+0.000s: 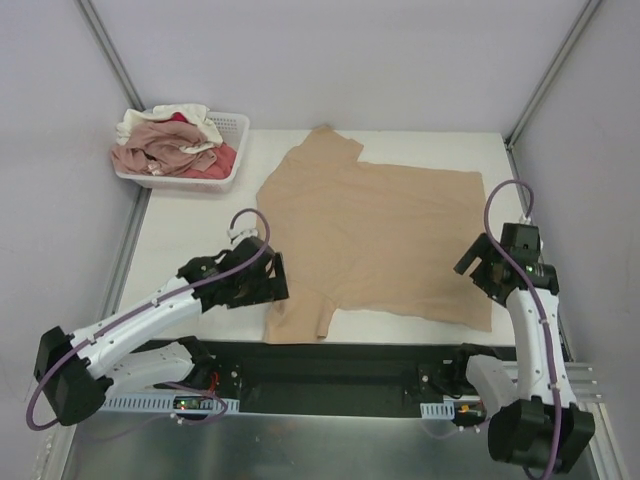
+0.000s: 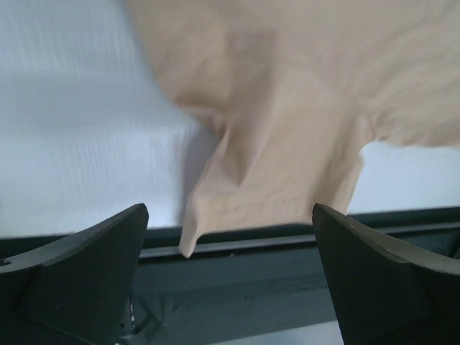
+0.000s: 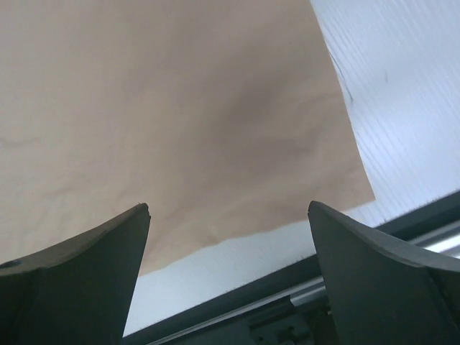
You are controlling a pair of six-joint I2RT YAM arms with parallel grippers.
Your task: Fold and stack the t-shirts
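1. White, faintly ribbed table top fills the booth floor. Pale grey walls close it in on the left, far and right, with metal posts at the far corners.
2. A tan t-shirt lies spread across the table's middle and right, its near sleeve reaching over the near edge.
3. At the far left, a white lattice basket holds crumpled pink, cream and red shirts.
4. My left claw hovers beside that near sleeve, jaws apart, holding nothing.
5. My right claw hovers at the shirt's near right corner, jaws likewise apart.
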